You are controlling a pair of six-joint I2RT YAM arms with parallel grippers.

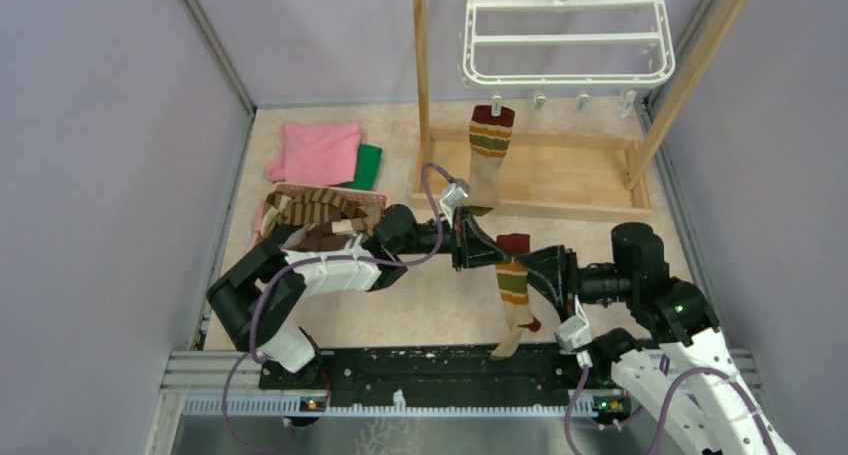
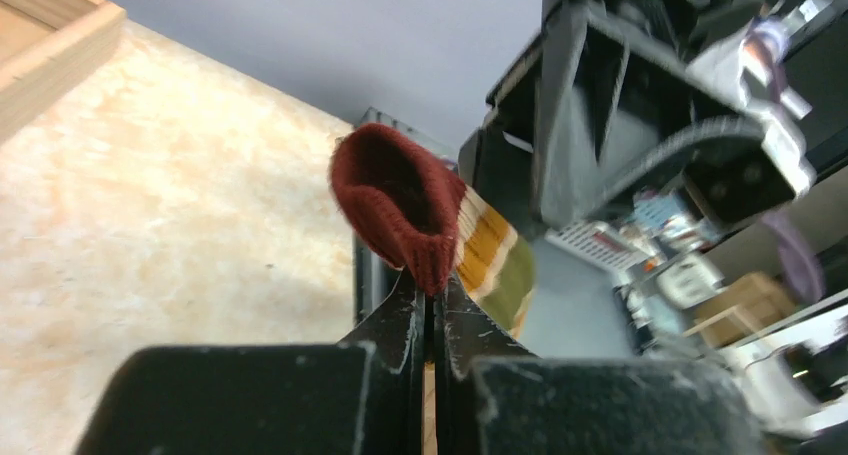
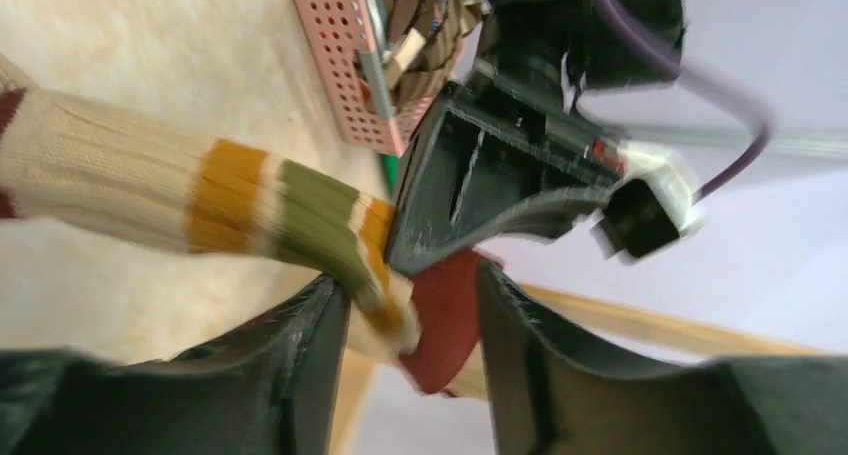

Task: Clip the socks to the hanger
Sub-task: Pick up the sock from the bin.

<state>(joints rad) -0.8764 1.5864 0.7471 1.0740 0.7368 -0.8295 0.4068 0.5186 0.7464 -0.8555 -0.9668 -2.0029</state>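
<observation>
Sock (image 1: 512,285) hung between two pincers, cuff up, toe down.

Long axis near upright in overhead view: dark red cuff at top, banded leg below, toe pointing toward near edge of table (image 1: 430,310) (slight lean at foot). Left gripper (image 2: 432,297) clenched on cuff's edge, jaws closed with only fabric between. Right gripper (image 3: 410,300) released, jaws standing apart on either side of same cuff, one finger against green-and-mustard bands. Hanging in front of wooden frame (image 1: 540,175), well below hanger (image 1: 565,35). Second sock (image 1: 490,145) clipped at hanger's front rail, likewise cuff up. More socks (image 1: 315,207) heaped in pink basket (image 1: 372,203), partly hidden behind left arm. Toe cut off in both wrist views, both blurred; clip on second sock too small to make out.
</observation>
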